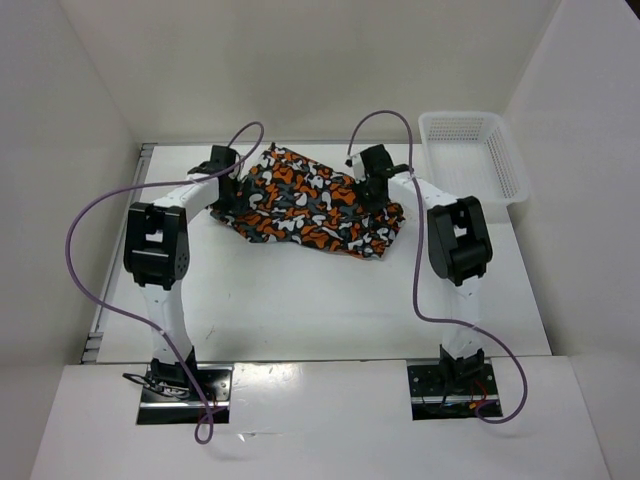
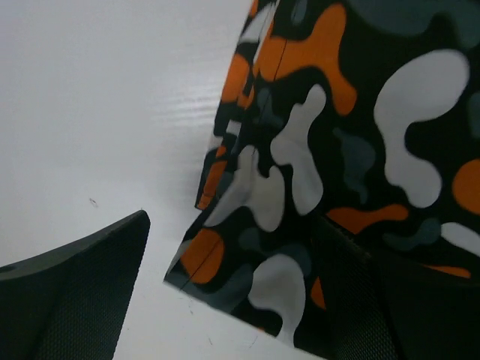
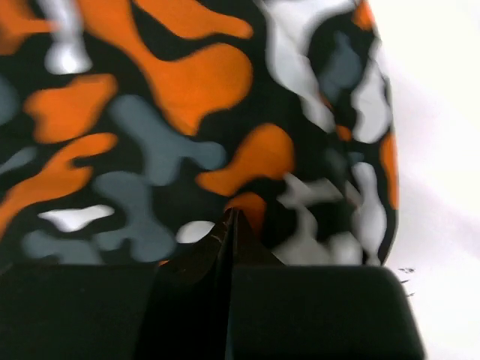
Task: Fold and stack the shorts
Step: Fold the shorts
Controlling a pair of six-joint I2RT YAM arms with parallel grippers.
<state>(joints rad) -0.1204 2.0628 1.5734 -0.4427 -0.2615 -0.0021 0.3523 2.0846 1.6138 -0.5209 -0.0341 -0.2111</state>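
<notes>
**Clearances on the table (image 1: 300, 300).** The near half, between the arm bases and the shorts (image 1: 305, 205), is bare, so you can pass either gripper there. The shorts fill the far middle. They reach from the left gripper (image 1: 233, 192), jaws apart at their left edge, to the right gripper (image 1: 373, 188), pinched shut on their right side. A basket (image 1: 512, 170) blocks the far right corner. Walls (image 1: 60, 150) close in left, right and behind. Cables (image 1: 70, 250) loop beside both arms.

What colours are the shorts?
The shorts are black with orange, white and grey blotches, like camouflage. The left wrist view shows it best.
</notes>
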